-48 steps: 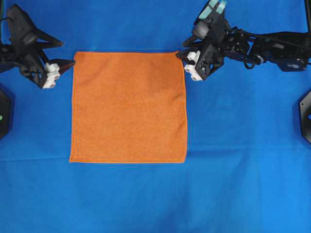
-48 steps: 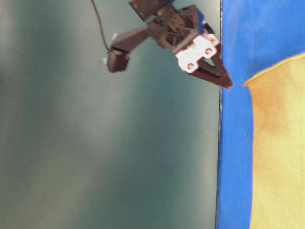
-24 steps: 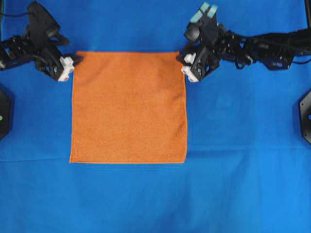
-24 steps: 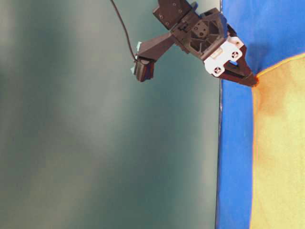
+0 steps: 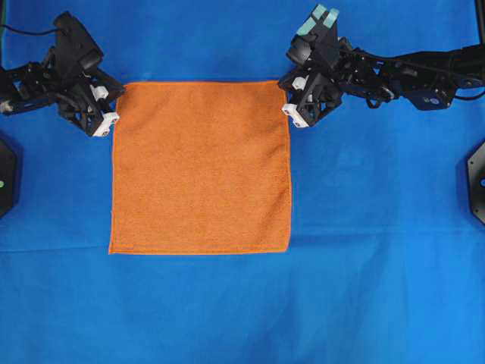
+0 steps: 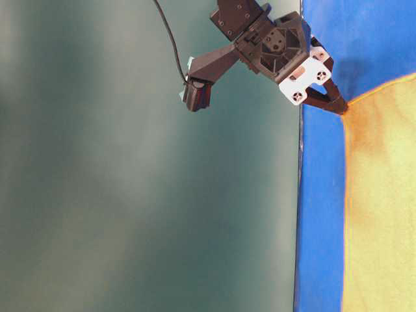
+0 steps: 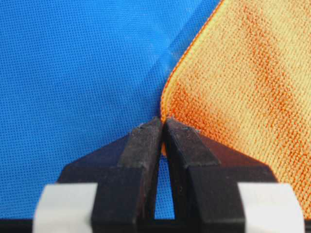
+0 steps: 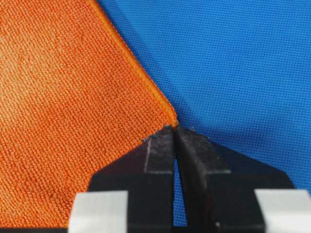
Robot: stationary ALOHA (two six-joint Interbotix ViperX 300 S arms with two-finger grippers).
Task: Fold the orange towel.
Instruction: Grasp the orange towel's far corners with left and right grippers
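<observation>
While the orange towel lies flat at frame centre on the blue sheet, the left gripper is clenched at its upper-left corner and the right gripper at its upper-right. Whether either tip actually pinches cloth is hard to make out.

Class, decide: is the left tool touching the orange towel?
Touching. The left wrist view shows the left tool shut, its tips meeting the orange towel at its corner.
</observation>
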